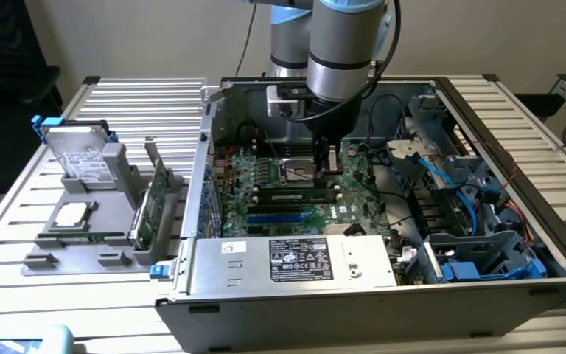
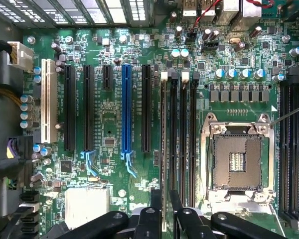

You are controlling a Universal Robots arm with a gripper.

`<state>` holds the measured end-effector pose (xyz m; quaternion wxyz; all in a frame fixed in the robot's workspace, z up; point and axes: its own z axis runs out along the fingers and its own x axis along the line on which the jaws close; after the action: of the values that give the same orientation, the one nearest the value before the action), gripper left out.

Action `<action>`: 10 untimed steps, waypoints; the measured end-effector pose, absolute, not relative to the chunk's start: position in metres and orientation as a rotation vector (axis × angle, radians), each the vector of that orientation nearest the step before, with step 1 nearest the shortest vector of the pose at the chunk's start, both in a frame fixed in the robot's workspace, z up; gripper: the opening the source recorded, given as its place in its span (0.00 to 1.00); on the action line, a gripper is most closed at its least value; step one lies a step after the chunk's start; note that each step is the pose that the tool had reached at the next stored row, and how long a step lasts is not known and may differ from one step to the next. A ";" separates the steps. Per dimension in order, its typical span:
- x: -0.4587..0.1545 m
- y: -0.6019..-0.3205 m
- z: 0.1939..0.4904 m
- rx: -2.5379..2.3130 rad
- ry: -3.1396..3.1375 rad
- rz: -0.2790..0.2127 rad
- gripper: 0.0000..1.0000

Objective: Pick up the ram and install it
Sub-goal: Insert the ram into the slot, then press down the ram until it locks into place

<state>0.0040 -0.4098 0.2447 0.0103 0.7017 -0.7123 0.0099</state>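
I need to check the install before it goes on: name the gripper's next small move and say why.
Probably closing its part-open fingers, staying in place over the ram. It already stands along a memory slot beside the empty processor socket, and the gripper sits over its end toward the exterior view's right. Whether it is fully seated cannot be told.

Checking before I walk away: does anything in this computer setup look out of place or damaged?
Nothing looks spilled or broken. The processor socket on the motherboard sits empty, while a square silver chip lies on the gray tray outside the case.
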 end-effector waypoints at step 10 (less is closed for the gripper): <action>0.004 -0.410 0.245 2.190 -2.223 0.031 0.11</action>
<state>0.0040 -0.4098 0.2447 0.0103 0.7017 -0.7123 0.0099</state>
